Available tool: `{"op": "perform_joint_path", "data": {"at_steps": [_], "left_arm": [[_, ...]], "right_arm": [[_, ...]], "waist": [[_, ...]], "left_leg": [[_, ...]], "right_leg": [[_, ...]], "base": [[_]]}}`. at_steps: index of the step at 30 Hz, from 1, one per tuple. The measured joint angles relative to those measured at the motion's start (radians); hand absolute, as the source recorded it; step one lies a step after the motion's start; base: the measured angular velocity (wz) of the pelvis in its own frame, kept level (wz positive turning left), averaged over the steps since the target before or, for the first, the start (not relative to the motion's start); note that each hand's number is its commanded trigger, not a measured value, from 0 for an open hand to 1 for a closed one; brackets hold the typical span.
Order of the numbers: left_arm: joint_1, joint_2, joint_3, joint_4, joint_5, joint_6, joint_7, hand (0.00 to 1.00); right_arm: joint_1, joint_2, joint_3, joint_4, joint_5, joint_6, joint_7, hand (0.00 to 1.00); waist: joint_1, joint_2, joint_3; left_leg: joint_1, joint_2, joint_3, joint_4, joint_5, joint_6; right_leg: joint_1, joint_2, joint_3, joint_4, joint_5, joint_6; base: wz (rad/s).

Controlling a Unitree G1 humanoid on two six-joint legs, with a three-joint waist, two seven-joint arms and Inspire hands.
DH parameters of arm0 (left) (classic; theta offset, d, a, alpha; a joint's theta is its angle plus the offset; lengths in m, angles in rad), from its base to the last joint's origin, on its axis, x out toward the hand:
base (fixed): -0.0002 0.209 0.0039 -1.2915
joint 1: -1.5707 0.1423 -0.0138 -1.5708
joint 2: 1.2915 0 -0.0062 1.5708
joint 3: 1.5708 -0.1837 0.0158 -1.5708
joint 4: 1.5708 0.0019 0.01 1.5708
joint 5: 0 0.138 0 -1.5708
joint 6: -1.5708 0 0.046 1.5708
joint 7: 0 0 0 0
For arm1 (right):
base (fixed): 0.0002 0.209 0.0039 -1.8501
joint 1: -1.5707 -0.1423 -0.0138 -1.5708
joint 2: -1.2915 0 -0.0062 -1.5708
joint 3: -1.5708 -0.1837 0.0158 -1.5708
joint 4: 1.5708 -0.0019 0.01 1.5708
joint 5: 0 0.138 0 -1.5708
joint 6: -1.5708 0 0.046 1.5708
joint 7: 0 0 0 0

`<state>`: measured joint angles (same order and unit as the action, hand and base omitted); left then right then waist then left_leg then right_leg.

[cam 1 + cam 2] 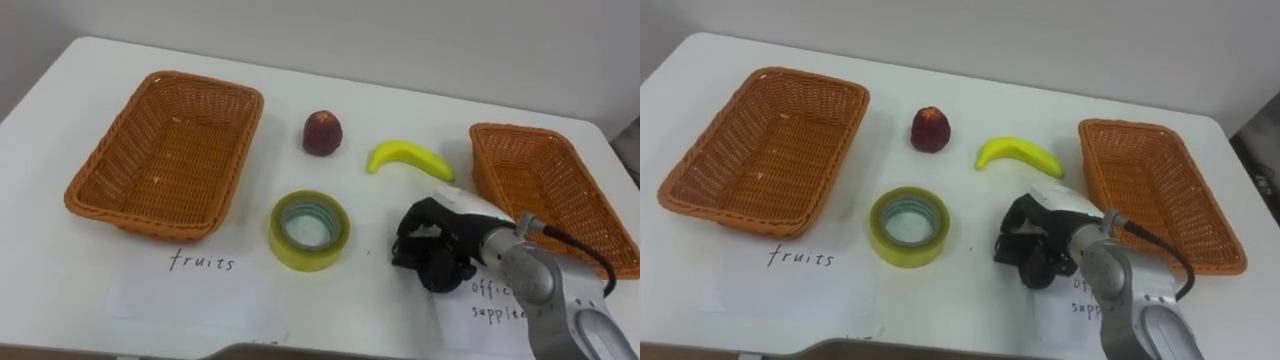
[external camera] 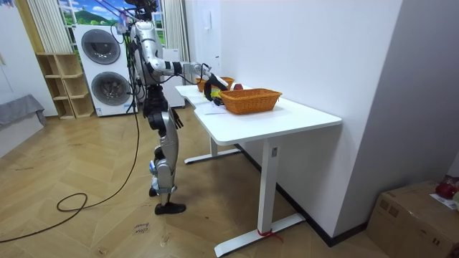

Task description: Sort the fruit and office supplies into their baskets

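The right hand (image 1: 432,245) sits low over the worktop (image 1: 450,110) between the tape (image 1: 309,230) and the right basket (image 1: 480,170), its fingers curled with nothing I can make out inside them. The left hand (image 2: 176,121) seems to hang by the hip in the room view, too small to read.

Everything waits on the worktop: the tape in front, the banana (image 1: 408,158) just beyond the right hand, the red fruit (image 1: 322,133) further back, both baskets bare.

The main risk is a mix-up. The banana is the nearest thing and the closest basket is the office one (its paper label lies under the hand), so a short drop would put it in the wrong place; the fruit basket (image 1: 140,222) is well apart, across the tape. A reach from this low could also nudge the banana, and the tape may roll if tipped on edge.
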<state>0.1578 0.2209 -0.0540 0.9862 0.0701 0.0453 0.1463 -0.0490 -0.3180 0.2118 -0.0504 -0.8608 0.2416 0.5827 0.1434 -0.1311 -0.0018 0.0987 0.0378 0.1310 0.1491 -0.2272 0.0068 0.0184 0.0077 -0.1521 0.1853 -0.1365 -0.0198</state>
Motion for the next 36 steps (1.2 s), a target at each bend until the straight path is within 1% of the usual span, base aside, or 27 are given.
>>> {"op": "perform_joint_path", "data": {"at_steps": [3,10,13,15,18,24,28,30,34,36], "left_arm": [[-0.002,0.0,0.0,0.0,0.0,0.0,0.001,0.0],[-0.009,0.0,0.001,0.001,0.0,0.0,0.003,0.0],[-0.012,-0.001,0.001,0.003,0.0,0.0,0.003,0.0],[-0.011,-0.003,0.001,0.003,0.0,0.0,0.003,0.0],[-0.011,-0.004,0.001,0.004,0.0,0.0,0.003,0.0],[-0.011,-0.004,0.001,0.004,0.0,0.0,0.003,0.0],[-0.011,-0.005,0.002,0.005,0.007,-0.001,0.001,0.0],[-0.011,-0.005,0.004,0.006,0.012,-0.001,0.001,0.0],[-0.011,-0.005,0.014,0.006,0.011,-0.003,0.002,0.0],[-0.012,-0.008,0.026,0.017,0.011,-0.007,0.001,0.0]], "right_arm": [[-0.001,0.005,0.002,0.01,0.002,0.0,-0.029,1.0],[0.002,0.009,-0.002,0.011,0.04,-0.001,-0.039,1.0],[0.008,0.011,-0.005,0.008,0.071,-0.002,-0.04,1.0],[0.008,0.01,-0.007,0.008,0.076,-0.003,-0.045,1.0],[0.008,0.01,-0.008,0.006,0.078,-0.004,-0.047,1.0],[0.008,0.009,-0.01,0.004,0.079,-0.011,-0.046,1.0],[0.012,0.012,-0.022,-0.003,0.072,-0.018,-0.046,1.0],[0.013,0.015,-0.026,-0.009,0.072,-0.023,-0.045,1.0],[0.017,0.014,-0.027,-0.036,0.074,-0.025,-0.034,1.0],[0.027,0.013,-0.035,-0.047,0.089,-0.041,-0.024,1.0]], "waist": [[0.0,0.0,0.0002],[-0.004,0.002,0.001],[-0.005,0.004,0.0017],[-0.005,0.011,0.0038],[-0.005,0.017,0.0042],[-0.007,0.017,0.0042],[-0.016,0.015,0.0042],[-0.019,0.011,0.0058],[-0.022,0.001,0.0039],[-0.029,-0.002,0.0042]], "left_leg": [[0.0,0.0,-0.001,0.001,0.0,0.0],[0.001,0.0,-0.001,0.001,0.0,0.0],[0.0,0.0,-0.001,0.0,0.0,0.0],[0.0,0.001,-0.001,0.0,0.0,0.0],[0.0,0.001,-0.001,-0.002,0.0,0.0],[0.0,0.001,-0.001,-0.004,0.0,0.0],[-0.001,0.0,-0.001,-0.004,0.0,0.0],[-0.003,0.0,0.0,-0.005,0.0,0.0],[-0.006,0.0,0.0,-0.007,0.0,0.0],[-0.005,0.0,0.0,-0.005,0.0,0.0]], "right_leg": [[-0.001,0.0,-0.001,-0.001,0.0,0.0],[0.001,0.001,0.002,-0.006,0.0,0.0],[0.004,0.002,0.007,-0.013,0.0,0.0],[0.004,0.003,0.006,-0.013,0.0,0.0],[0.002,0.004,0.005,-0.012,0.001,-0.001],[0.001,0.004,0.006,-0.012,0.001,-0.001],[0.0,0.003,0.005,-0.012,0.001,-0.001],[-0.002,0.003,0.004,-0.012,0.001,-0.001],[-0.007,0.004,0.005,-0.012,0.001,-0.001],[-0.004,0.004,0.009,-0.013,0.001,-0.001]], "base": [[0.0],[0.0],[0.0],[0.0],[0.0],[0.0],[0.0],[0.0],[0.0],[0.0]]}}
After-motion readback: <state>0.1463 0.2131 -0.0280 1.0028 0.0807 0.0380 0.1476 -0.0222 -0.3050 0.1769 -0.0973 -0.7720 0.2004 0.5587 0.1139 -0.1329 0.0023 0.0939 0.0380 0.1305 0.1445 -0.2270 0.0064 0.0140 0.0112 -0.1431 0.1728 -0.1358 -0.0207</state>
